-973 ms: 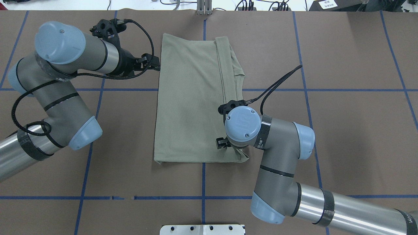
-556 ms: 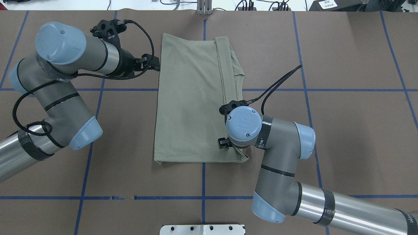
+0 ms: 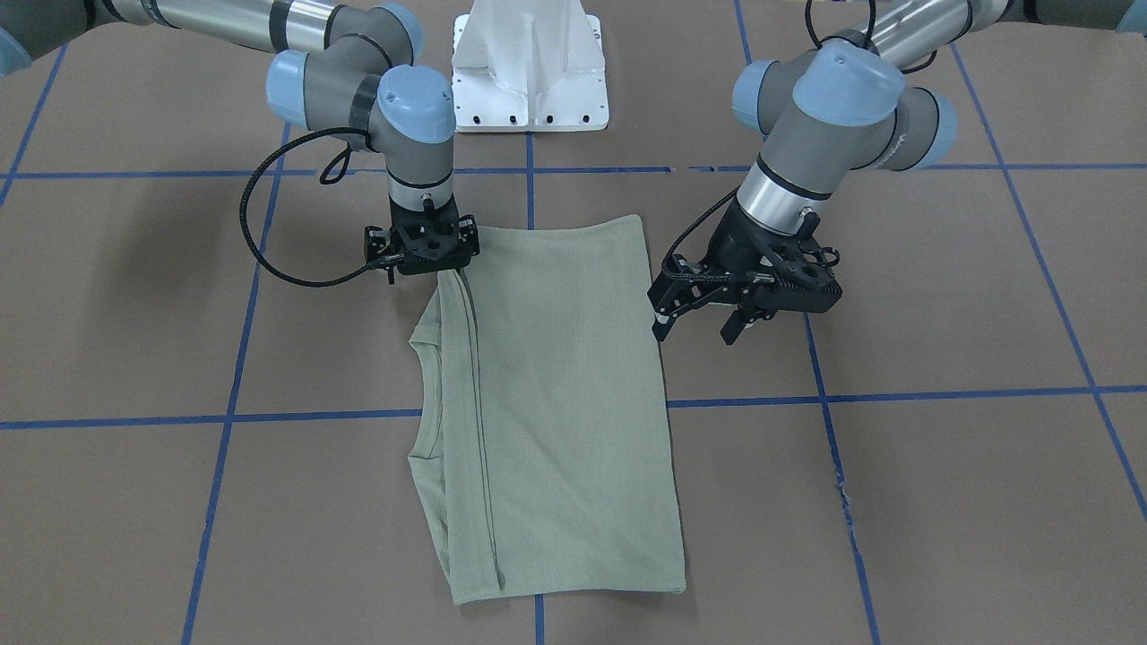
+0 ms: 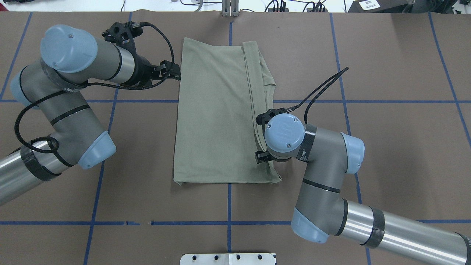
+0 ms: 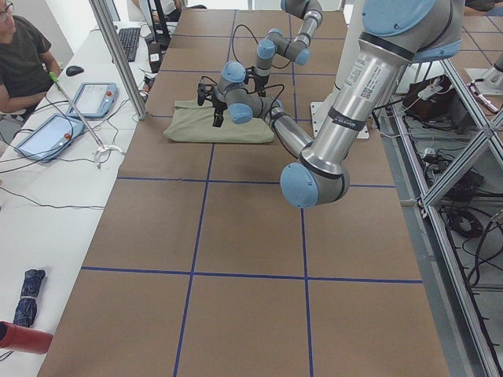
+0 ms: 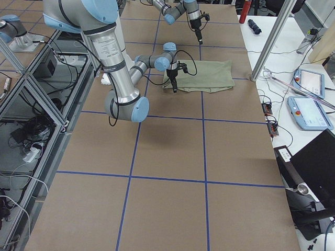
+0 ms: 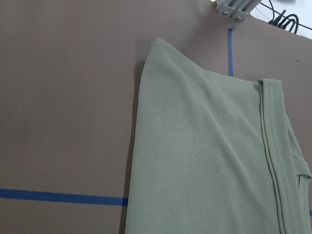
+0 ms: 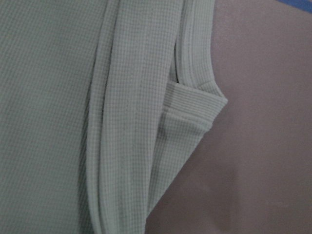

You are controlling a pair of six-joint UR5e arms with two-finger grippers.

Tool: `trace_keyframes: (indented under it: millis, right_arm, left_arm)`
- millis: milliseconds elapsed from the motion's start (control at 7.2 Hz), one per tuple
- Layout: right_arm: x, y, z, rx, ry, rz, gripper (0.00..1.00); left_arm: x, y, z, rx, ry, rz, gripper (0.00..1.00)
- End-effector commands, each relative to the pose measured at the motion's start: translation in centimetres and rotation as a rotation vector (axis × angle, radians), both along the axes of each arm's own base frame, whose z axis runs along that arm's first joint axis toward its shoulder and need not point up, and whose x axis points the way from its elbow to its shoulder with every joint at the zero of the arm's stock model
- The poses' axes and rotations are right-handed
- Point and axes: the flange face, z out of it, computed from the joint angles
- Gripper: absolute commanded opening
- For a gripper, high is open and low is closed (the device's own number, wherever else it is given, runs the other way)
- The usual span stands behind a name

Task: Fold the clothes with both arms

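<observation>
Green shirt (image 4: 217,117) is lying flat mid-table, folded into a long rectangle and reaching toward the table's far edge. One side is doubled over along the robot's right, with the neckline poking out there.

Left gripper (image 3: 696,327) is hovering just beside the shirt's left edge toward its far end. Its fingers are spread apart and gripping nothing.

Right gripper (image 3: 423,255) is pointing straight down over the shirt's right edge near the corner closest to the robot. Its fingers are spread apart, but I cannot tell whether they are touching cloth. The right wrist camera is showing only folded layers and bare cover.

Black cables (image 4: 320,86) are looping off both wrists, over the cover beside the shirt.

White base pedestal (image 3: 529,67) is sitting at the table's robot-side edge, centred.

Table (image 4: 386,147) is wearing a brown cover, with blue tape lines (image 4: 228,222) marking a grid on it.

Past the far edge, a white bench (image 5: 47,196) is carrying tablets (image 5: 47,133), a keyboard (image 5: 130,43) and a mouse (image 5: 75,71). A person (image 5: 20,59) is sitting there. An aluminium post (image 5: 118,59) is standing at that edge. Metal racks with wiring (image 6: 31,94) are standing behind the robot.
</observation>
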Motion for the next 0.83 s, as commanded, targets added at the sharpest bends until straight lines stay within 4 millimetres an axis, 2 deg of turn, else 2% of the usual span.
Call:
trace_keyframes:
  millis: [0, 139, 278, 556, 695]
  right_arm:
    - [1.9, -1.3, 2.5, 0.011, 0.035, -0.009, 1.0]
    - [3.5, -2.3, 2.9, 0.018, 0.036, -0.006, 1.0]
    - [4.3, -2.7, 3.7, 0.019, 0.044, -0.003, 1.0]
    - [6.0, -5.0, 2.2, 0.003, 0.004, 0.012, 1.0]
    - [6.9, -7.1, 0.1, 0.019, -0.017, 0.034, 1.0]
  left_arm:
    - [0.1, 0.2, -0.6, 0.001, 0.01, 0.002, 1.0]
    - [0.1, 0.2, -0.6, 0.001, 0.01, 0.002, 1.0]
    - [0.1, 0.2, -0.9, 0.004, 0.013, 0.002, 1.0]
    - [0.1, 0.2, -0.9, 0.005, 0.012, 0.002, 1.0]
    - [0.1, 0.2, -0.9, 0.005, 0.012, 0.002, 1.0]
